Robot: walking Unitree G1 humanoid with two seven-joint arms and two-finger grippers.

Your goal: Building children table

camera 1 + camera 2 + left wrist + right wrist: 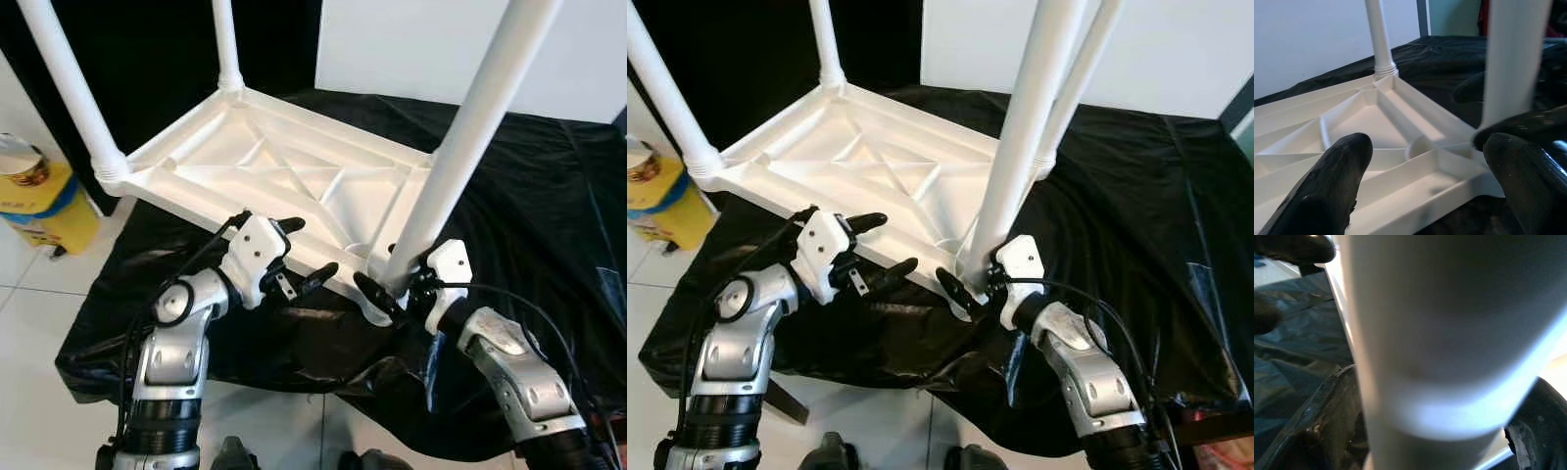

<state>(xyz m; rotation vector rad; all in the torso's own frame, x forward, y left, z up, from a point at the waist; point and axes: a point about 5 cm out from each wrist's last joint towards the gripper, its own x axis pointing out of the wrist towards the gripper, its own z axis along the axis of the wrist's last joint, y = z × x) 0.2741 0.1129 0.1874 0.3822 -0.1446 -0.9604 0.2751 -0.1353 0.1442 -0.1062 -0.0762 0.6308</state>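
Note:
A white plastic children's table [294,176] lies upside down on a black sheet, its ribbed underside up. Four white legs stand from its corners: far left [69,88], back [225,44] left, back right and near right [470,127]. My right gripper [392,284] is shut on the base of the near right leg [1425,347], one finger on each side of it. My left gripper [299,250] is open at the table's near edge, its fingers [1327,191] spread just in front of the rim [1415,196] with nothing between them.
The black sheet [529,196] covers a low platform and hangs over its front edge. A yellow and blue container [39,201] stands on the white tiled floor at the left. A white wall panel [411,49] rises behind the platform.

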